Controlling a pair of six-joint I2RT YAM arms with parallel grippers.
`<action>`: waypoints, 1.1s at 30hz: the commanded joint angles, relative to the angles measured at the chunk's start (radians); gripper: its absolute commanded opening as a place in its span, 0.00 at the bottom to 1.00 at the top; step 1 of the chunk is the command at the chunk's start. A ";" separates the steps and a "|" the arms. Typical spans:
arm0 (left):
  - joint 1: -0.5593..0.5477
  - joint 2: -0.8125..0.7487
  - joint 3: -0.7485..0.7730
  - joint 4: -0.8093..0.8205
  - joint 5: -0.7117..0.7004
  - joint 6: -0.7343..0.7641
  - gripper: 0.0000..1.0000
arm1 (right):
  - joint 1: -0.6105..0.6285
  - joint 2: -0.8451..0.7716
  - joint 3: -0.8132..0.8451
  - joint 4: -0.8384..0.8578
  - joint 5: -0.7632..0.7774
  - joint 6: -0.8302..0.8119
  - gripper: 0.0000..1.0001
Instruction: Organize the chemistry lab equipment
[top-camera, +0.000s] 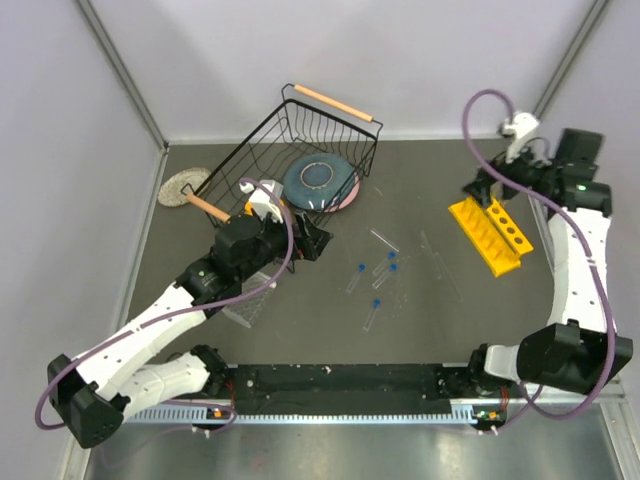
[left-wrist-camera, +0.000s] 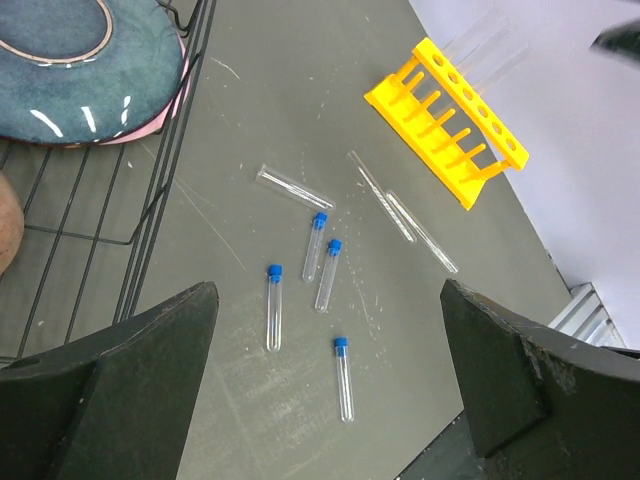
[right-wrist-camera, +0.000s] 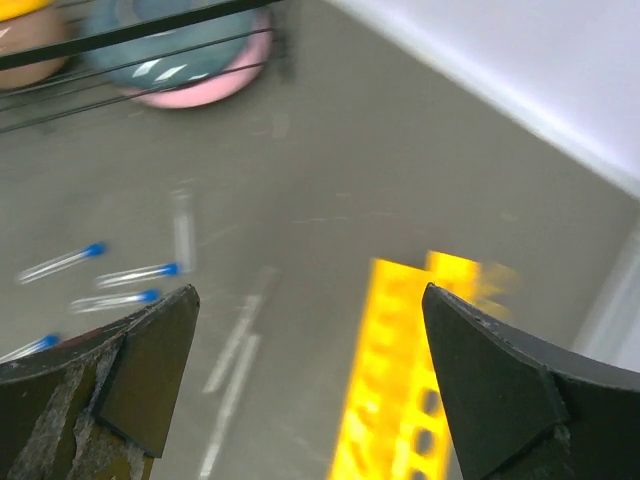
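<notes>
- Tube rack (top-camera: 248, 305) of clear plastic lies nearest the arm bases, at 8 o'clock from the scattered tubes and partly under the left arm. A low swing of that arm could shove it.
- Four blue-capped tubes (top-camera: 372, 315) lie flat mid-table, none racked yet. Being round, one could roll off under an off-centre pinch.
- The left gripper (left-wrist-camera: 328, 300) hovers to the left of them, fingers spread wide and holding nothing.
- Just past the tubes, toward 1 o'clock, lie an uncapped tube (left-wrist-camera: 293, 187) and two glass rods (left-wrist-camera: 380, 195). The rods are thin and flat on the table, so they look hard to get under, and a hard squeeze could snap one.
- The yellow rack (top-camera: 488, 232) sits at 3 o'clock. The right gripper (right-wrist-camera: 308, 300) moves high over its far end, fingers apart and empty, and a careless descent could knock the rack askew.
- Farthest off, at 11 o'clock, the wire basket (top-camera: 345, 125) holds a blue plate (top-camera: 320, 182), close enough that the left arm's gripper could clip it.
</notes>
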 joint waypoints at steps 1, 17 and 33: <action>0.011 -0.039 0.004 0.019 0.000 -0.040 0.99 | 0.242 0.022 -0.062 -0.199 0.013 -0.012 0.93; 0.013 -0.173 -0.153 0.019 -0.022 -0.168 0.99 | 0.700 0.514 -0.050 0.046 0.455 0.183 0.75; 0.014 -0.147 -0.171 0.048 -0.005 -0.189 0.99 | 0.748 0.692 -0.018 0.178 0.575 0.183 0.45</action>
